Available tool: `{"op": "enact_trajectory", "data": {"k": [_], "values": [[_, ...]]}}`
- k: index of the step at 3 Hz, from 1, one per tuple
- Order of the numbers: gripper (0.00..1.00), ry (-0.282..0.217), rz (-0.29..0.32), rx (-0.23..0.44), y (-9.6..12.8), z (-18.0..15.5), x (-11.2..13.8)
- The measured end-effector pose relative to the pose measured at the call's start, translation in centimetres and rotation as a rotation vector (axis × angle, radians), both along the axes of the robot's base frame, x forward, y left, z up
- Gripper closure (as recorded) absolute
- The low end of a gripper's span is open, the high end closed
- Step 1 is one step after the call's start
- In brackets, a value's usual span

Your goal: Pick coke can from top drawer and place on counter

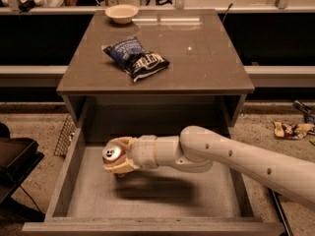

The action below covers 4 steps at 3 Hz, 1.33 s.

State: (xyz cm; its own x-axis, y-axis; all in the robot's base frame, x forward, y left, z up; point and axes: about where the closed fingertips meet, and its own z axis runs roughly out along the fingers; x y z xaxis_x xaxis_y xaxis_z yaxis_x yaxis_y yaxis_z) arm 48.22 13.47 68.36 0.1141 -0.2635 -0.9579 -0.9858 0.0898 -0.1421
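The top drawer point(147, 200) is pulled open below the counter point(206, 63). My gripper point(117, 155) reaches in from the right on a white arm and is shut on the coke can point(112, 154). The can is tilted in the fingers point(120, 167), silver top facing the camera, held a little above the left part of the drawer floor. A shadow lies under it.
A blue chip bag point(136, 58) lies on the counter's left half. A white bowl point(121, 13) stands at its back left edge. A dark chair point(12, 166) stands left of the drawer. Wrappers point(293, 129) lie on the floor at the right.
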Motion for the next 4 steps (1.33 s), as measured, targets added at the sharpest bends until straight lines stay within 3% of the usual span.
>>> {"op": "enact_trajectory", "data": {"k": [1, 2, 3, 4], "values": [[1.00, -0.013, 0.060, -0.014, -0.7, 6.0, -0.5], [1.00, 0.008, 0.076, 0.033, -3.4, 13.3, -0.1], [1.00, 0.026, 0.039, 0.089, -7.1, 20.4, 1.5], [1.00, 0.031, -0.045, 0.148, -10.4, 26.0, 5.3]]}}
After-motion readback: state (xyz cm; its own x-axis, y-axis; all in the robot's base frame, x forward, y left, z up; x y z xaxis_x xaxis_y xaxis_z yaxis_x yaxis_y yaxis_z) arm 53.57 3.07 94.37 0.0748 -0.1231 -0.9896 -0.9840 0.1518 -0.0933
